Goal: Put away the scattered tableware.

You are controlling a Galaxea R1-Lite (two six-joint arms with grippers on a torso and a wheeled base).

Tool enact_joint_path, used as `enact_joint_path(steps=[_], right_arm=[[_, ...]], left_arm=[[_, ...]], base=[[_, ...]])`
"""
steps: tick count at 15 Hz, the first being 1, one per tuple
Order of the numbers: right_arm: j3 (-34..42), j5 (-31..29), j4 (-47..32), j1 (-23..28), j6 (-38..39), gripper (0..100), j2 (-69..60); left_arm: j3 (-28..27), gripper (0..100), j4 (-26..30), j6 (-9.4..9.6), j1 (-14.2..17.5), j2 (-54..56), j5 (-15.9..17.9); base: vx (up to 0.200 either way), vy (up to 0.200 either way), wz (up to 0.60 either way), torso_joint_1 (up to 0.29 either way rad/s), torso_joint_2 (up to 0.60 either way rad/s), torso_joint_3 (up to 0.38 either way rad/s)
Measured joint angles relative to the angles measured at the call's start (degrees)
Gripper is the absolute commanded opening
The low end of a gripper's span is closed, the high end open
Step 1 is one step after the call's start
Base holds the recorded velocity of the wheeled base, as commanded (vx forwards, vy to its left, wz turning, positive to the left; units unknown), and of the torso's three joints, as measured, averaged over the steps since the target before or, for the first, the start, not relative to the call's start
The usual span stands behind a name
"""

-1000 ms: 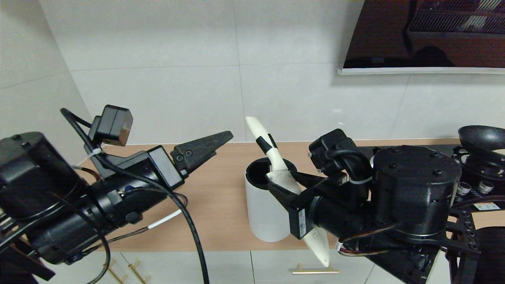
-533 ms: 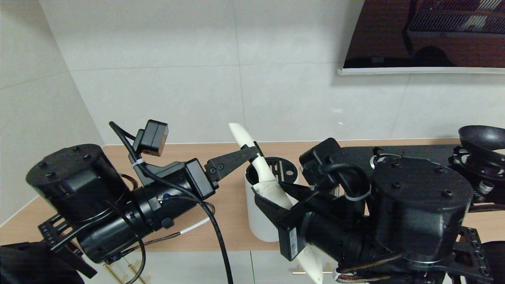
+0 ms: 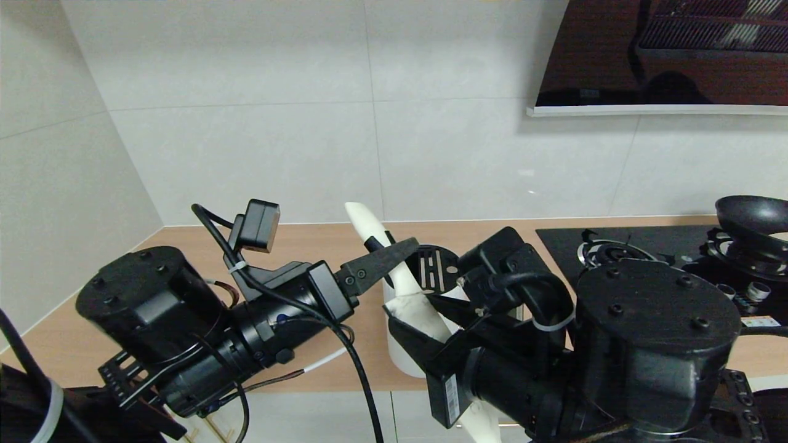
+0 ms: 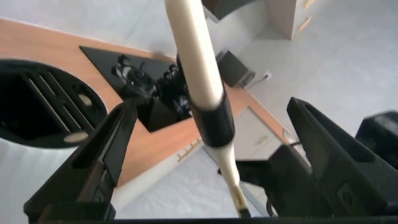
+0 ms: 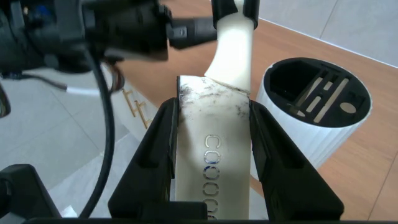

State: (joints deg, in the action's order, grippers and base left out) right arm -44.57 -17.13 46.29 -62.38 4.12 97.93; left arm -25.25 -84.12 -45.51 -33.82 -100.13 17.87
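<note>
Counter (image 3: 295, 237) wood carries the white holder (image 3: 401, 351) near its front edge. Within the last second our left gripper (image 4: 211, 134) has swung in from the side. Its fingers are released and straddle the handle of the white utensil (image 3: 369, 227). Our right gripper (image 5: 211, 143) clenches the utensil, tilted, just beside the holder. We judge a handover is near.

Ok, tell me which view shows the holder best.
Right wrist view: the holder shows its whole slotted top and white wall. In the head view the holder is mostly hidden; the left wrist view catches part of its dark top.
</note>
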Motion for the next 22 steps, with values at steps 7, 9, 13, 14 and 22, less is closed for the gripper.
enact_joint_path(steps=[7,9,13,14,22], right_arm=[[0.48,0.00,0.00,-0.05,0.00,0,0.00],[0.56,0.00,0.00,-0.49,0.00,0,0.00],[0.77,0.00,0.00,-1.45,-0.07,0,-0.02],[0.78,-0.05,-0.01,-1.49,-0.05,0,-0.02],[0.74,-0.27,-0.06,-1.32,-0.07,0,-0.33]], left_arm=[[0.33,100,-1.39,0.10,-0.66,0.60,-0.22],[0.37,100,-1.37,0.10,-0.66,0.50,-0.28],[0.37,0,-1.39,0.10,-0.69,0.35,-0.30],[0.37,0,-1.39,0.10,-0.69,0.35,-0.28],[0.44,0,-1.63,0.07,-0.72,0.35,-0.30]], base=[[0.000,0.000,0.00,0.000,0.00,0.000],[0.000,0.000,0.00,0.000,0.00,0.000],[0.000,0.000,0.00,0.000,0.00,0.000],[0.000,0.000,0.00,0.000,0.00,0.000],[0.000,0.000,0.00,0.000,0.00,0.000]])
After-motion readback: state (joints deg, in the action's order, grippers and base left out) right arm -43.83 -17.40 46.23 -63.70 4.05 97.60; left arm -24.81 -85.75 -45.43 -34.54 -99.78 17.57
